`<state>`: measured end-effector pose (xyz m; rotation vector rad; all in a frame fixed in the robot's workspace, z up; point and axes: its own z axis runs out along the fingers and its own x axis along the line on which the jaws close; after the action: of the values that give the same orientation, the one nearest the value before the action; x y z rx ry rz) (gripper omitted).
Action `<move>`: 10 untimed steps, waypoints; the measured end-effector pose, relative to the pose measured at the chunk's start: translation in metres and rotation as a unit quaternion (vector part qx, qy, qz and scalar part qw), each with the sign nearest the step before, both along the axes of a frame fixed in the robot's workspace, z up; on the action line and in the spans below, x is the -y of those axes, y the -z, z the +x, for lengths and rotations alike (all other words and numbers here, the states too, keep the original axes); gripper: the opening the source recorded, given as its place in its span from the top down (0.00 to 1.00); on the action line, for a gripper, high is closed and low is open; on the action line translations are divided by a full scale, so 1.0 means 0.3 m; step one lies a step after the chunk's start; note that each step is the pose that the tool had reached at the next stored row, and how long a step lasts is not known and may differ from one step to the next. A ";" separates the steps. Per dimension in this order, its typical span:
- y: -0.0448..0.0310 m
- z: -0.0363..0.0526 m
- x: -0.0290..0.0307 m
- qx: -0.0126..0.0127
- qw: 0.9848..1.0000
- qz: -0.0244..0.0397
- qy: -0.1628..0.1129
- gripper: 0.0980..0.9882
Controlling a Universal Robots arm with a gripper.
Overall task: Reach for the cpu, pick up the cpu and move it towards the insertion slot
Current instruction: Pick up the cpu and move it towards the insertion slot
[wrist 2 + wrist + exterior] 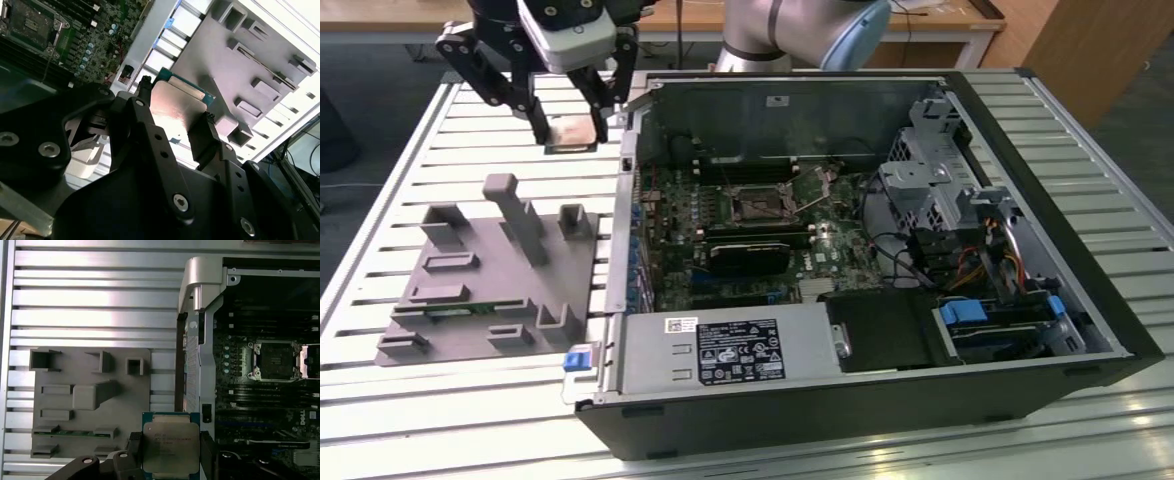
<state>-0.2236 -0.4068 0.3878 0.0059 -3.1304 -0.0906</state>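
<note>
1. A slatted pale metal table (400,200) fills the scene and catches bright glare.
2. Behind it stands a wooden desk (854,15) with white legs.
3. A wooden cabinet panel (1087,45) rises at the exterior view's right.
4. Dark blue-grey floor (367,65) shows beyond the table.

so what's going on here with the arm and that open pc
A single robot arm's gripper is shut on the cpu, holding the chip by its edges between the two fingers. It hangs above the slatted table, off the exterior view's left of the open computer case and beyond the grey tray. The insertion slot on the green board inside the case sits unfilled, with the cpu not yet over it.
</note>
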 end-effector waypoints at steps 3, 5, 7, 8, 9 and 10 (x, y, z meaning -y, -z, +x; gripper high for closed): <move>0.000 0.016 0.000 0.000 1.000 0.000 0.000 0.50; 0.000 0.025 0.000 0.000 1.000 0.000 0.000 0.50; 0.000 0.034 0.000 0.000 1.000 0.000 0.000 0.50; 0.000 0.038 0.000 0.000 1.000 0.000 0.000 0.50; 0.000 0.042 0.000 0.000 1.000 0.000 0.000 0.50; 0.000 0.045 0.000 0.000 1.000 0.000 0.000 0.50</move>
<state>-0.2101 -0.4068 0.3878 0.0059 -3.1305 -0.0907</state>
